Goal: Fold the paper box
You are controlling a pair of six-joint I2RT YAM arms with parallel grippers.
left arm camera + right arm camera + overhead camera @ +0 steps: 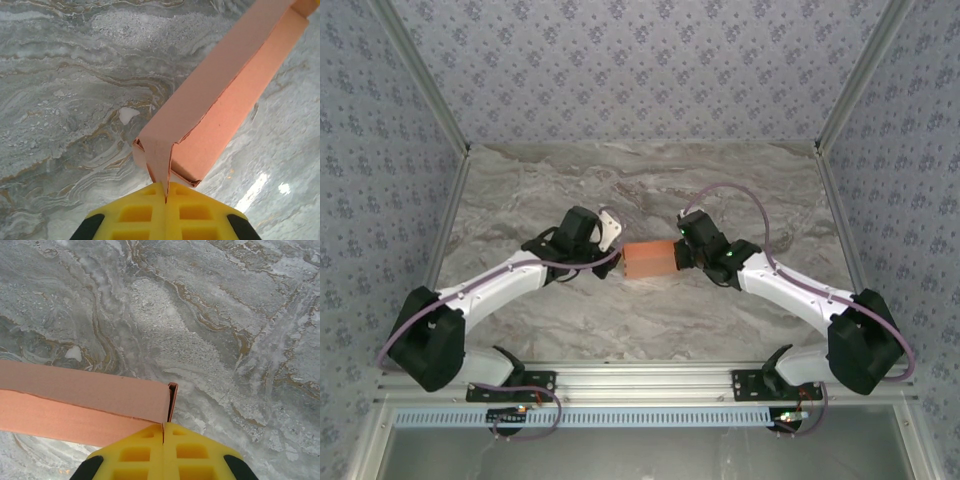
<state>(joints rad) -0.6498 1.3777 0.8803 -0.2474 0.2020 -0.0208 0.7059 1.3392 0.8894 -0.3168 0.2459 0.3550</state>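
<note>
The paper box [648, 259] is salmon-orange card, folded up into a small rectangular shape, held above the middle of the marble table between my two arms. My left gripper [616, 252] is at its left end; in the left wrist view the yellow fingers [140, 212] are shut on a card flap at the corner of the paper box [225, 105]. My right gripper [678, 251] is at its right end; in the right wrist view the yellow fingers [200, 450] are shut on the edge of the paper box [85, 397] at its end corner.
The grey marble table [640, 330] runs under both arms. Patterned walls [640, 60] close the back and sides, with metal frame posts at the corners. A metal rail [640, 378] with the arm bases lies along the near edge.
</note>
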